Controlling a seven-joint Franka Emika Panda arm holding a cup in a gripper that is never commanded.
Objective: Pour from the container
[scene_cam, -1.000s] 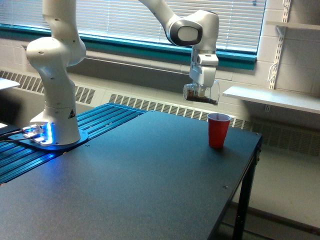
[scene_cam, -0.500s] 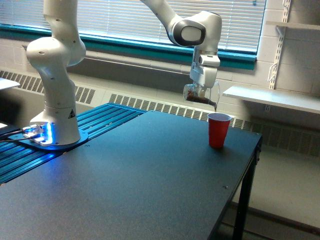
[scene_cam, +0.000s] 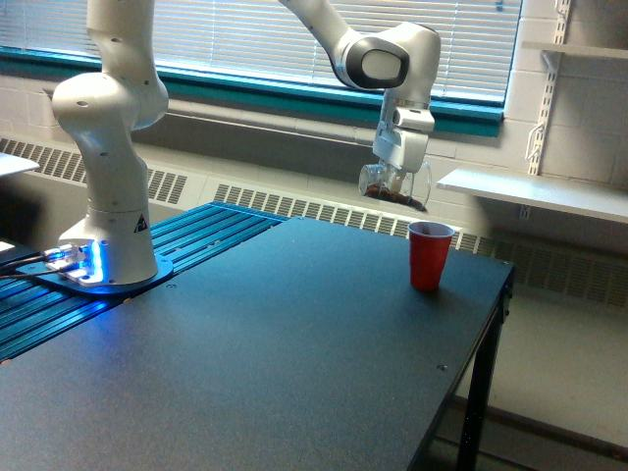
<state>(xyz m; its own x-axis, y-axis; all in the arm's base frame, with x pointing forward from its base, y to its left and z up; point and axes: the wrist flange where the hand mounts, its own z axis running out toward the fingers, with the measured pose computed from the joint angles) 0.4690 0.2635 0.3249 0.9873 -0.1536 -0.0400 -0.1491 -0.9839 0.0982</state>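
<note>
The container is a small clear cup with dark brown contents, held in the air and tipped over toward the exterior view's right. My gripper is shut on the container from the side. The brown contents lie along its lower side and reach the lip. Just below and a little right of that lip, a red cup with a white rim stands upright on the dark table near its far right corner.
The arm's white base stands at the exterior view's left on blue slatted rails. The table's right edge drops off close to the red cup. A white shelf juts out behind.
The gripper and container have drifted slightly up and right over the second. A thin brown stream fell from the lip half a second ago; none shows now.
</note>
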